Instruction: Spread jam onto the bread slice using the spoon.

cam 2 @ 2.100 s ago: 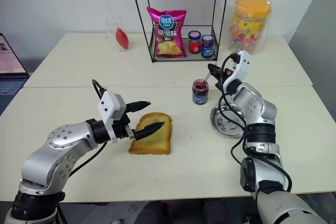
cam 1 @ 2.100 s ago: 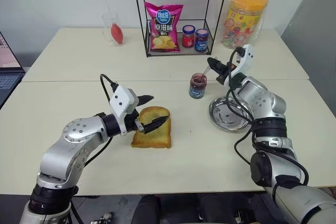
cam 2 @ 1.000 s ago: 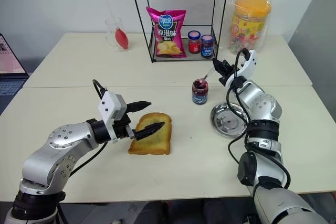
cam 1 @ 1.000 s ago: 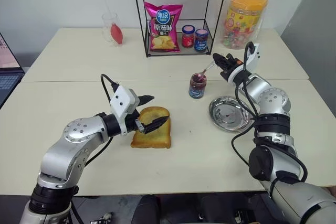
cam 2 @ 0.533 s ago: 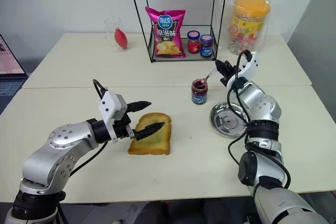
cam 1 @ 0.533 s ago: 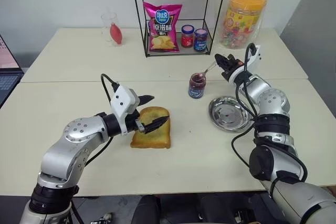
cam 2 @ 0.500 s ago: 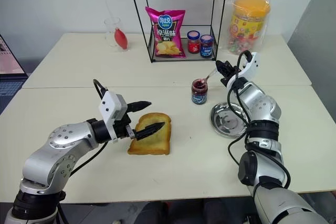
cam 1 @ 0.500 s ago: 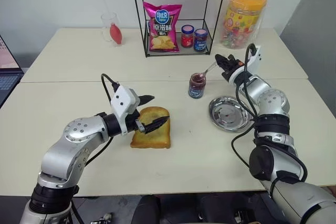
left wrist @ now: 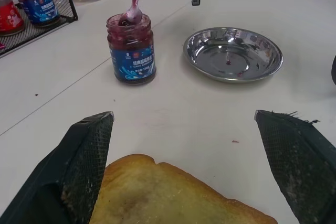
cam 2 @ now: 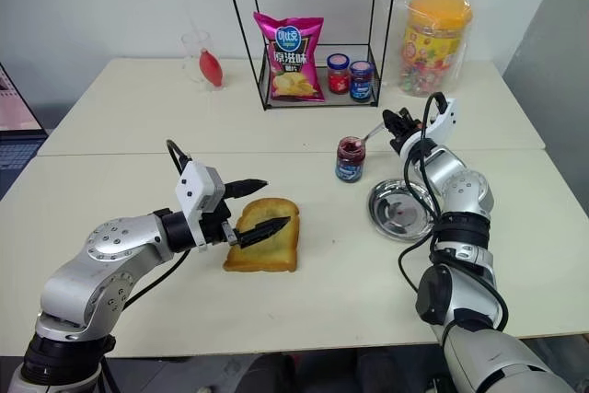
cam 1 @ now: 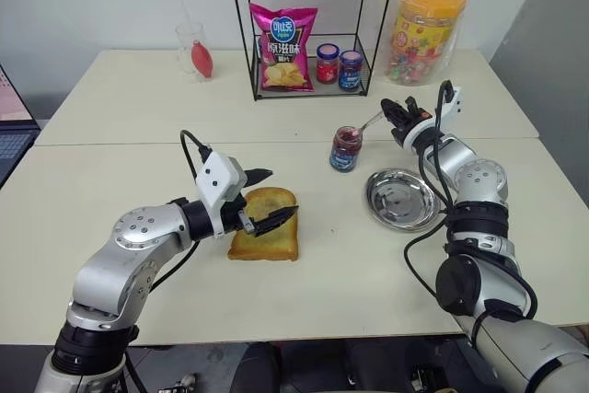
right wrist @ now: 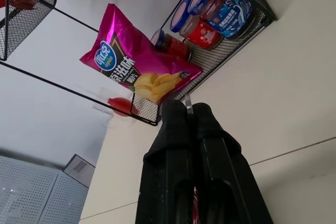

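Flanking jam (cam 1: pixel 346 148): round metal dish (cam 1: pixel 401 199); wire rack (cam 1: pixel 311 62) behind

The table (cam 1: pixel 386 264) is viewed from above and in front by both head eyes. The bread (left wrist: pixel 173 195) and jar (left wrist: pixel 131 48) are seen close and low from the left wrist; the rack (right wrist: pixel 220 51) is seen upward from the right wrist.

Spoon (left wrist: pixel 134 4) bowl in jam (left wrist: pixel 131 48) jar; bread slice (left wrist: pixel 168 198) between open fingers (left wrist: pixel 86 163).
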Available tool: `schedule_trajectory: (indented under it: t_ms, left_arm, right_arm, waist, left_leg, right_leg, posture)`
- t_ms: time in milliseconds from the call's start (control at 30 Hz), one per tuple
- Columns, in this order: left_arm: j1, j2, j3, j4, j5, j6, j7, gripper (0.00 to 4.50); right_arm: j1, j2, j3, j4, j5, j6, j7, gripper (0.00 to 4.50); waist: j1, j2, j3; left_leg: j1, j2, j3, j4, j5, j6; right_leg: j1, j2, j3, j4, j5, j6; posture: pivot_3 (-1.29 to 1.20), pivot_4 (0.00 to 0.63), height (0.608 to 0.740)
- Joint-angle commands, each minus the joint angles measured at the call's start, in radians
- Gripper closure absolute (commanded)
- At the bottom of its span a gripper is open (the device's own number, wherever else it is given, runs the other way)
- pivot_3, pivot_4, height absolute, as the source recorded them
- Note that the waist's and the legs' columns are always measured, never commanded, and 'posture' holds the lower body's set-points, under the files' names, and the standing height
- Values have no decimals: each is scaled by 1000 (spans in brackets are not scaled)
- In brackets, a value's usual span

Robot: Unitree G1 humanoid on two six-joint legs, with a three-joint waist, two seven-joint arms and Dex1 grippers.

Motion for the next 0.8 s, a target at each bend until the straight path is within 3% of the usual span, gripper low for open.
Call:
schedule_trajectory:
  t_ms: [33, 533, 800]
  left_arm:
    - [-12, 9, 19, -14, -1, -19, -3, 0]
    - [-6, 5, 28, -6, -2, -26, -6, 0]
    - [66, 58, 106, -25, -34, -20, -50, 0]
  right_arm:
    - [-17, 4, -3, -71, 41, 14, -5, 4472]
    - [-8, -10, -12, -76, 61, 0, -11, 4472]
    - [8, 8, 27, -243, 155, 134, -2, 4472]
  waist:
    - [-1, 0, 0]
    - [-2, 0, 0]
    - [-5, 0, 0]
  left_leg:
    - [0, 0, 0, 0, 0, 0]
    - [0, 0, 0, 0, 0, 0]
    - [0, 0, 0, -2, 0, 0]
  right_leg:
    - [0, 0, 0, 0, 0, 0]
    - [0, 0, 0, 0, 0, 0]
    - [-1, 0, 0, 0, 0, 0]
  posture:
    - [0, 150, 740]
    - [0, 150, 740]
    - [0, 150, 740]
